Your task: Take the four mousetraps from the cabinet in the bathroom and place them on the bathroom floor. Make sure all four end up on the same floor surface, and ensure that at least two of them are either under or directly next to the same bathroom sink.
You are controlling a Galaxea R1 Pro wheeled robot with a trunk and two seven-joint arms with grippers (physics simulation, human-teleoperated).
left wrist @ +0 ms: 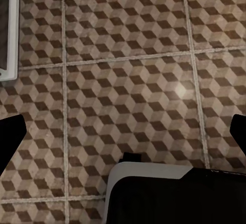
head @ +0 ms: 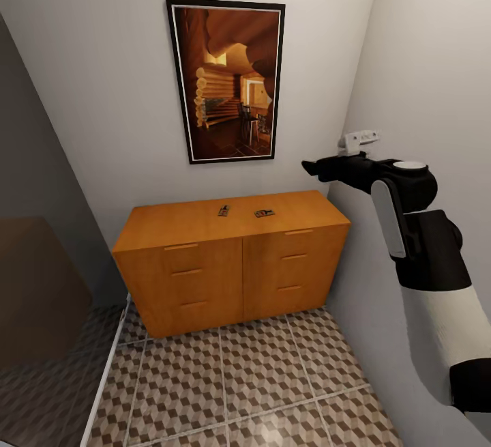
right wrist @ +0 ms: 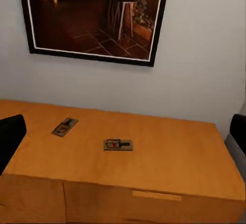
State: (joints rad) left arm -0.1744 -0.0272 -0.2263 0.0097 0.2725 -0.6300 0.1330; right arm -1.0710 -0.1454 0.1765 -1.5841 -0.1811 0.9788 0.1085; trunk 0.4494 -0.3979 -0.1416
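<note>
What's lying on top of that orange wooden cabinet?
Two mousetraps lie flat and apart on the cabinet top, below the framed picture. Its drawers are shut, so their contents are hidden.

Cabinet top [head: 204,218]: open around my two traps [head: 224,211] [head: 264,213], which lie apart.
Above: free up to the picture [head: 228,82].
Right: wall [head: 436,78] crowds my arm [head: 416,242].
</note>
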